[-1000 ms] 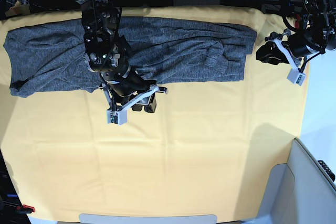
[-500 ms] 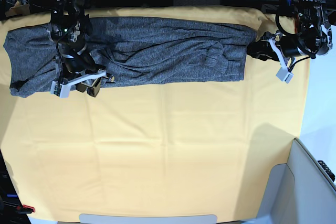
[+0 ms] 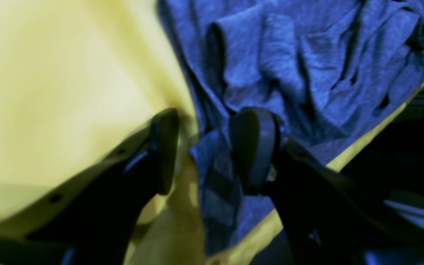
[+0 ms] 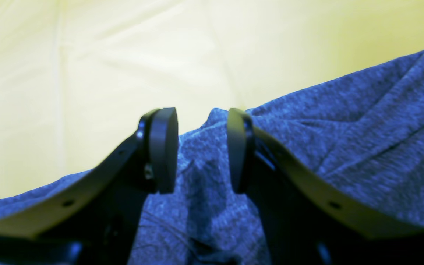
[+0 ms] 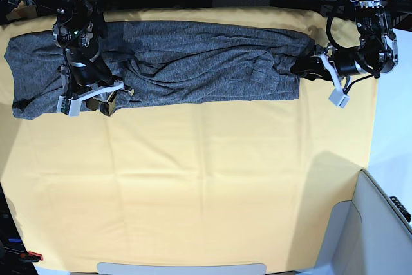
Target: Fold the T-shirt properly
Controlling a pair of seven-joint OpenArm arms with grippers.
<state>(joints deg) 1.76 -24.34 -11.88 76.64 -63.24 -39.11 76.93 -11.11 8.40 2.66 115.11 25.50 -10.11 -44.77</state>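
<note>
Base view: the T-shirt lies stretched in a long band across the far part of the table, on the yellow cloth that covers it. The shirt is dark grey and heathered, rumpled with long creases, its near edge running almost straight from one side to the other.

The right end effector sits at the shirt's near edge on the view's left, its arm reaching down over the fabric. The left end effector is at the shirt's end on the view's right, where the fabric meets the bare cloth.

In the right wrist view, the right end effector has its two dark pads parted with a clear gap. A raised fold of the T-shirt shows in that gap, and its edge crosses behind the pad tips, with the cloth beyond. Whether the pads touch the fabric cannot be told.

In the left wrist view, the left end effector is also spread apart. A corner of the T-shirt lies between the pads, nearer the right-hand pad, while the other pad stands over the cloth. The picture is blurred, so contact with the fabric cannot be told. The shirt is bunched into deep folds beyond the pads.
</note>
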